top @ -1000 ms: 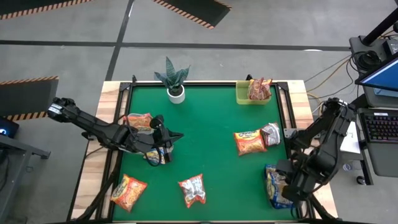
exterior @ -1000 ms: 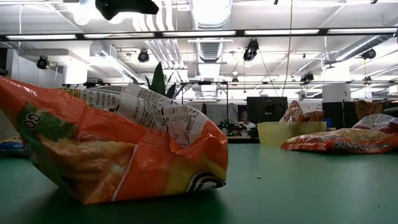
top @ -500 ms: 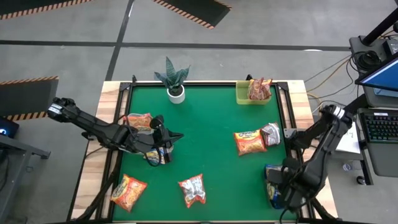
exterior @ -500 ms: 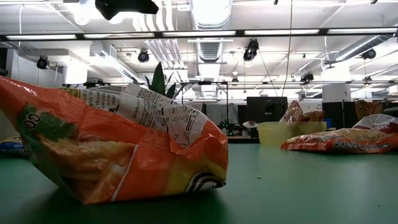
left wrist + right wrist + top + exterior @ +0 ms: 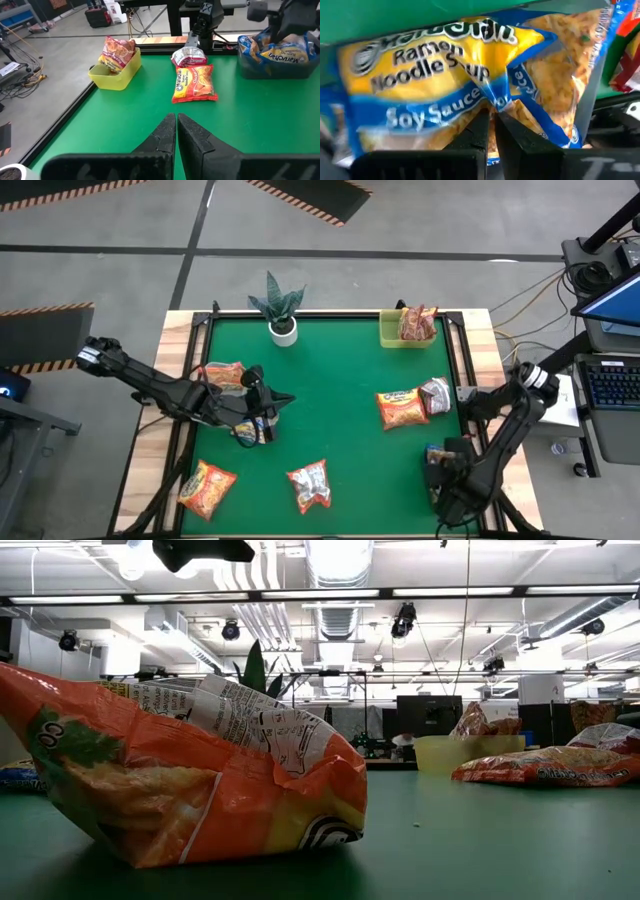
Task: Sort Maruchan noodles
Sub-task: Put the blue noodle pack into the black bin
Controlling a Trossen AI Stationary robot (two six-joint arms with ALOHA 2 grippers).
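At the table's near right corner, your right gripper [image 5: 490, 117], shut and empty, comes down onto a yellow-and-blue packet [image 5: 465, 75]. Your left gripper [image 5: 176, 122] hovers closed, empty.

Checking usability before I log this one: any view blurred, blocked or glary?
Low view: an orange packet close to the lens fills the left half. Right wrist view: the yellow-and-blue packet is very near and soft. High and left wrist views: evenly lit, no glare.

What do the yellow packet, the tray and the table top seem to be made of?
Yellow packet: thin glossy plastic film, going by its crinkles and printed sheen.
Tray: probably rigid plastic, smooth with an even lime colour.
Table top: a matte green mat or felt-like cover, no glare; exact material unclear.
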